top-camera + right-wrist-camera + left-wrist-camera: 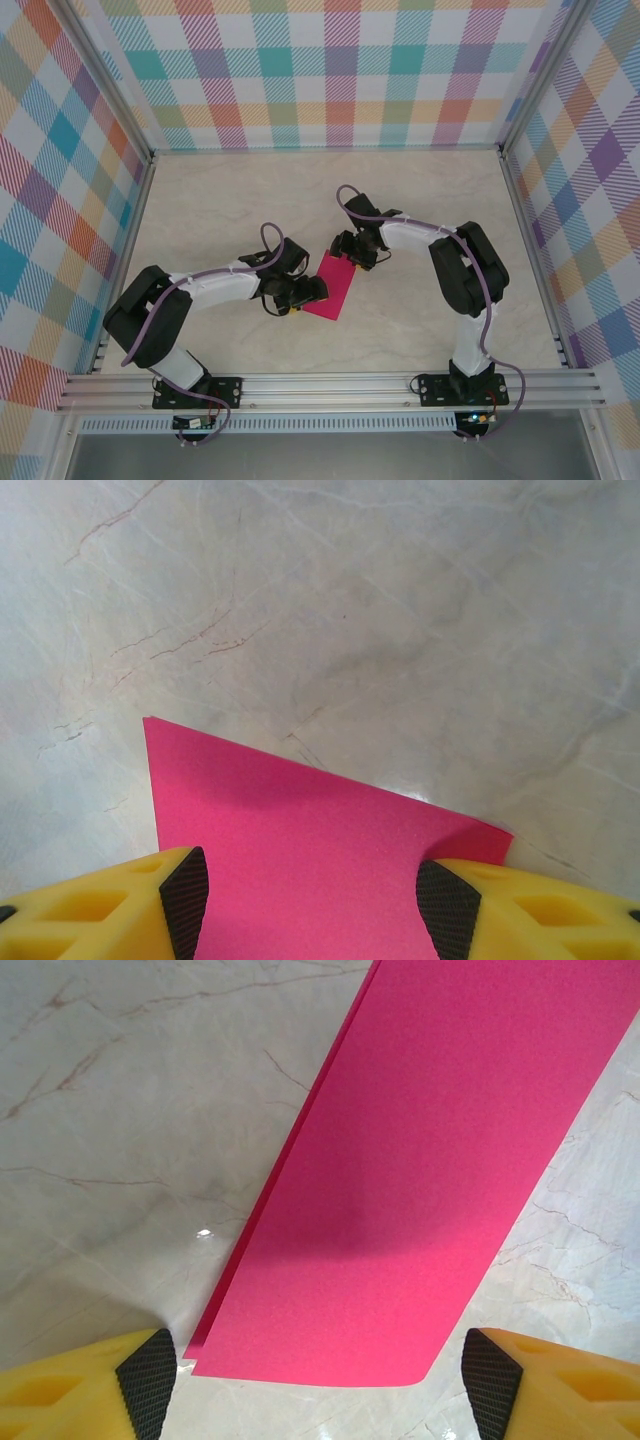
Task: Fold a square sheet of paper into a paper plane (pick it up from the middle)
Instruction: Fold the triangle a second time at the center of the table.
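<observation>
The square sheet of paper (333, 289) is magenta-pink and lies flat on the marble table, folded double into a long rectangle. In the left wrist view two layers of the paper (430, 1180) show along its left edge. My left gripper (306, 293) is at the paper's near-left end and is open. Its black pads (150, 1385) stand wide, just short of the paper's end edge. My right gripper (352, 254) is open low over the far end. The paper (300, 850) runs under and between its yellow fingers (450, 905). Nothing is held.
The marble tabletop (200, 200) is bare around the paper. Plaid walls (330, 70) enclose it at the back and sides. An aluminium rail (330, 385) with both arm bases runs along the near edge.
</observation>
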You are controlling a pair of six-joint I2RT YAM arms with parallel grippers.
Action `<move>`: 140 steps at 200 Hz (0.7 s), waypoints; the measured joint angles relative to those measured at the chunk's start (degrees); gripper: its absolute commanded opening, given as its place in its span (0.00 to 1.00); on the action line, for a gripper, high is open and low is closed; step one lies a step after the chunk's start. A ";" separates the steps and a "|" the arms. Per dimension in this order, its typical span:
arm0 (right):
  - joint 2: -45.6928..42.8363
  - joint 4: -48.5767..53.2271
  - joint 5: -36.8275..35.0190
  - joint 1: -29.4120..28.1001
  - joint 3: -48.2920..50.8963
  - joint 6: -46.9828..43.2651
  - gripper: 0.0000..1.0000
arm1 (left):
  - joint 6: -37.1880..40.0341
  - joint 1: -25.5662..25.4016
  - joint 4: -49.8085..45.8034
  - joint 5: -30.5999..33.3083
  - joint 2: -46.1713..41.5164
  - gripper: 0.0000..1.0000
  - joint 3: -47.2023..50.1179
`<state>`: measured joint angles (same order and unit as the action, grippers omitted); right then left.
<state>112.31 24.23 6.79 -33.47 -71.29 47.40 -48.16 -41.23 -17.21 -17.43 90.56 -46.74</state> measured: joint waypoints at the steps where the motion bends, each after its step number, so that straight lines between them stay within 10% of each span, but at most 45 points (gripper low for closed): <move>1: 0.00 0.00 0.00 0.00 0.00 0.00 0.64 | 0.00 0.00 0.02 -0.07 0.02 0.75 -0.02; 140: 0.11 0.66 0.87 0.13 -0.83 -0.74 0.64 | -0.24 0.00 10.91 -5.11 -0.04 0.68 1.20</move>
<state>112.42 24.88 7.66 -33.34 -72.12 46.65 -48.40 -41.23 -6.31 -22.55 90.52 -45.54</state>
